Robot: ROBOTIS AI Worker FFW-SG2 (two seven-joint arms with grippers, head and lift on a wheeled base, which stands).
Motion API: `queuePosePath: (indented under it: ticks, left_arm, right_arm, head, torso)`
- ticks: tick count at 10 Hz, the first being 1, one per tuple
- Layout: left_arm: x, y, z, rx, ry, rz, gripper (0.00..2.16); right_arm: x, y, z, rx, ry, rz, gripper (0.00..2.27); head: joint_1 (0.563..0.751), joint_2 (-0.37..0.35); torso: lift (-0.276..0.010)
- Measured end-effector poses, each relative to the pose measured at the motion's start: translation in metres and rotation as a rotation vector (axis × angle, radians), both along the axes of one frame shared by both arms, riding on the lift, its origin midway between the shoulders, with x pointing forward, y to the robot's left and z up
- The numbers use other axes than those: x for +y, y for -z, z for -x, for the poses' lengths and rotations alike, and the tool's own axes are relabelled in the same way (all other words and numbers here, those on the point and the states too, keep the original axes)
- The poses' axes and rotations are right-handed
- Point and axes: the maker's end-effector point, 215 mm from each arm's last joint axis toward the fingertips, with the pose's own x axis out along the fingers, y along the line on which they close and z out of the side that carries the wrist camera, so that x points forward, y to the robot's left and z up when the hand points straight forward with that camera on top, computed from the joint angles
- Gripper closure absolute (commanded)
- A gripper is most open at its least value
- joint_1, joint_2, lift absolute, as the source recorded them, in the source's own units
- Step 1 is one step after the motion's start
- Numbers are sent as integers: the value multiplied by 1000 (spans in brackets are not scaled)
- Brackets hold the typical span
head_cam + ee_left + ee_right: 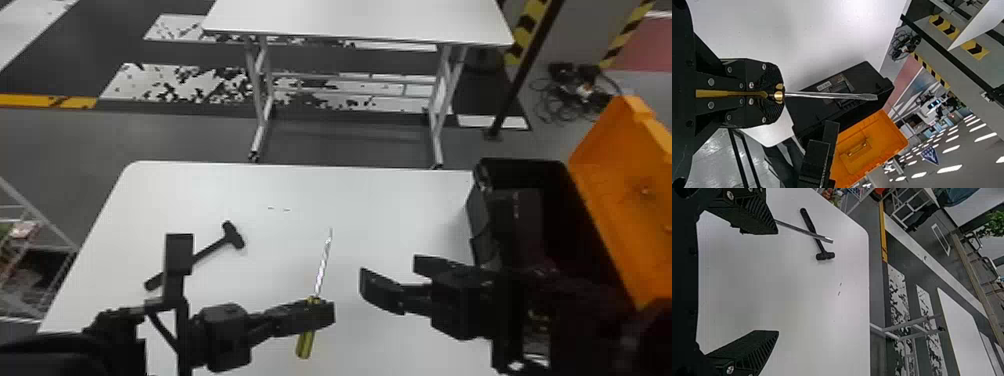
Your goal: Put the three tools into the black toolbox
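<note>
The left end effector (322, 311) has its 2 fingers clamped on the yellow handle of the screwdriver (304, 345), held above the white counter (400, 200). The right end effector (389, 273) is empty, its 2 fingers spread well apart, between the screwdriver and the black toolbox (478, 220).

The toolbox stands open at the counter's right side, its orange lid (620, 200) tilted outward; what lies in its dark inside I cannot tell. The left wrist view shows the screwdriver's flat tip and the toolbox's outer wall; the right wrist view shows its shaft crossing in front of the hammer (209, 250).

The hammer lies on the counter's left part. The right arm covers part of the toolbox's opening. Beyond are 1 white table (360, 20) and, on the floor, tangled cables (575, 92).
</note>
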Motion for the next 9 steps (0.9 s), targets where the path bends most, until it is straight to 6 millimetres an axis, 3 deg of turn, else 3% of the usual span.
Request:
queuePosePath:
  ticks: [6,9]
  left_arm:
    - [-27,-4,12,-6,52,11,2142]
    - [-44,-3,18,-18,79,3,2142]
  right_arm:
    - [40,-4,9,57,-62,-126,127]
    - [53,-1,13,80,-87,-158,269]
  head:
    - [695,40]
    - [695,36]
  torso:
    - [-51]
    - [-51]
